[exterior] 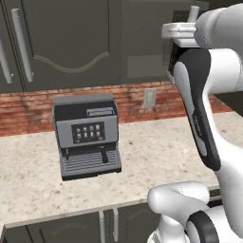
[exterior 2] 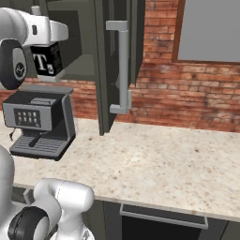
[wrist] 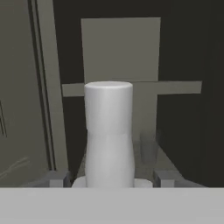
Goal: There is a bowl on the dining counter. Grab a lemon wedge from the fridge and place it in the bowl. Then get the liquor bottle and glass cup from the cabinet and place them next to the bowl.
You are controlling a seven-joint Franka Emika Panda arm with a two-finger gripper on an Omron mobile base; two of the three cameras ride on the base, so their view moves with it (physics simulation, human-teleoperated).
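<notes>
— What have we got around us?

— A speckled beige counter (exterior: pixel 142 142) along a brick wall (exterior: pixel 28 109), with dark cabinets above. A grey coffee machine (exterior: pixel 88 135) sits toward the counter's back edge, just in front of the bricks.

— And where do we find the bottle (exterior 2: pixel 47 58)?

— In our gripper, just in front of the open cabinet (wrist: pixel 120 48) over the coffee machine. In the right base view we see its black label with a big white letter, just left of the open door (exterior 2: pixel 110 65) with the bar handle (exterior 2: pixel 123 65). It is upright.

— Where is our arm (exterior: pixel 204 109)?

— It reaches up from the counter's front edge to just in front of that cabinet, hand level with the bottle.

— How does the gripper (wrist: pixel 110 178) stand?

— In the hand view, we look straight at the bottle's pale neck (wrist: pixel 108 113), dead centre. The two fingertips (wrist: pixel 57 178) sit spread wide, one on each side of the bottle's shoulders. They hold the bottle between them.

— Anything else in the cabinet?

— A faint translucent cup (wrist: pixel 148 146) just beside the bottle, farther back, on the cabinet shelf.
</notes>
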